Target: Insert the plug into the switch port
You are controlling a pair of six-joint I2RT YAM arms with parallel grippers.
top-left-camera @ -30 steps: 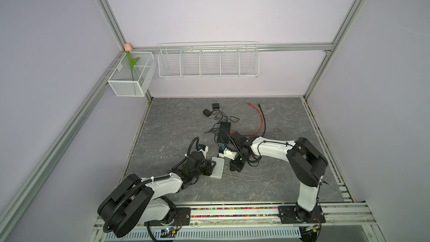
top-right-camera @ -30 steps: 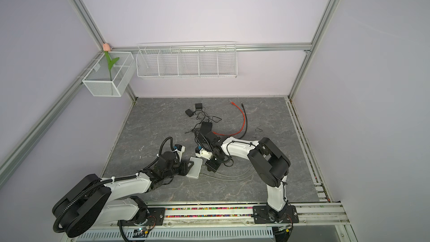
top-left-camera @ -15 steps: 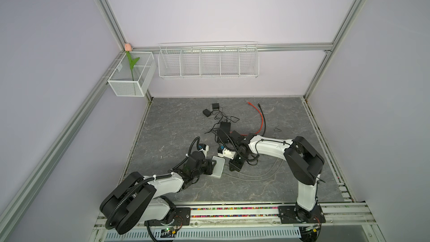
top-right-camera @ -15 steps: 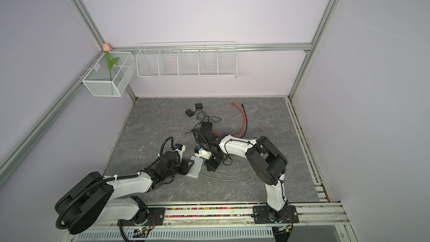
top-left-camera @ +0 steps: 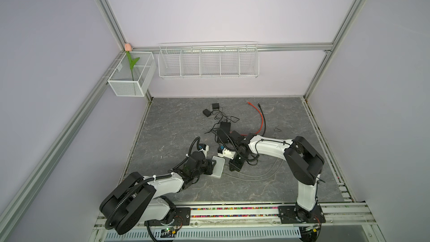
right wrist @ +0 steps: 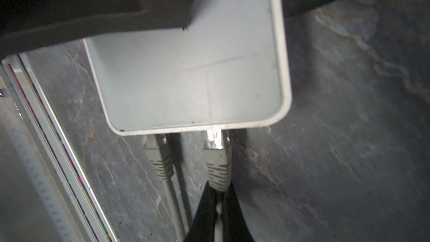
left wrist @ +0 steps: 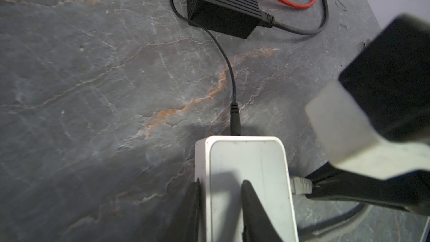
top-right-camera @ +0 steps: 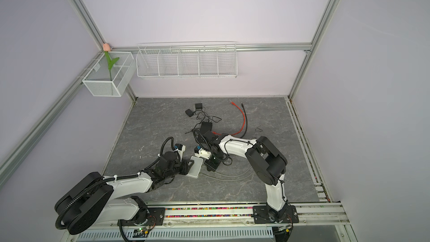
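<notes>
The white switch [left wrist: 256, 159] lies on the grey mat, seen in both top views [top-left-camera: 218, 162] [top-right-camera: 196, 166]. My left gripper [left wrist: 221, 180] is shut on one long edge of it, with one finger on top and one against its side. A grey plug [right wrist: 217, 159] with a clear tip points at the switch's port edge [right wrist: 209, 128]. Its tip touches that edge, and how deep it sits is hidden. My right gripper [right wrist: 218, 190] is shut on the plug's boot end and cable. A second grey plug [right wrist: 159, 157] sits in the neighbouring port.
A black power brick [left wrist: 223, 3] and a red cable [left wrist: 288, 1] lie beyond the switch, and a thin black power lead [left wrist: 234, 117] enters its far end. Small black adapters [top-left-camera: 215, 106] sit further back. The front rail [right wrist: 46, 136] runs close beside the switch.
The right arm has edged slightly left toward the switch with the plug. The left gripper keeps its hold, and the switch has barely moved.
</notes>
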